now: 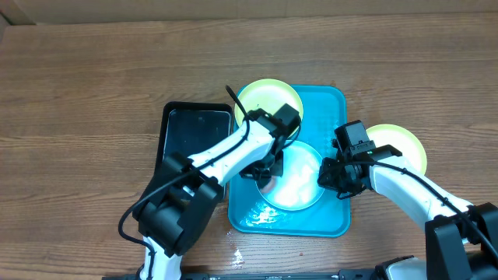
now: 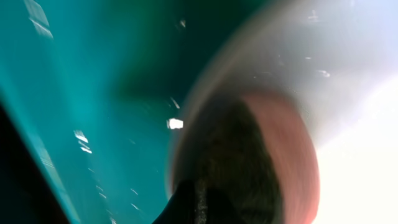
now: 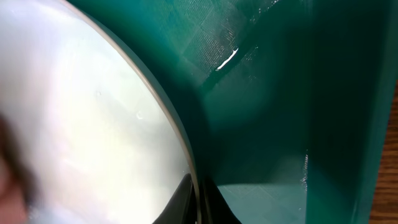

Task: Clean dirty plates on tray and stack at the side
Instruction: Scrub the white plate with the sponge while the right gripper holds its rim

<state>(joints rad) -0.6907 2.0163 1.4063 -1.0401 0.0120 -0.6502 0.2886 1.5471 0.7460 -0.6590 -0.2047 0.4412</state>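
Overhead: straight down on my table (image 1: 78,78). Wrist cameras: very close, left seemingly from nine o'clock, right from three, sharing one plate (image 1: 299,187).

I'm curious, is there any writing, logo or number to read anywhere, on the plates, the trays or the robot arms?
None can be read.
Overhead, the plates, blue tray, black tray and arms show no readable lettering.
The left wrist view is too blurred to tell.
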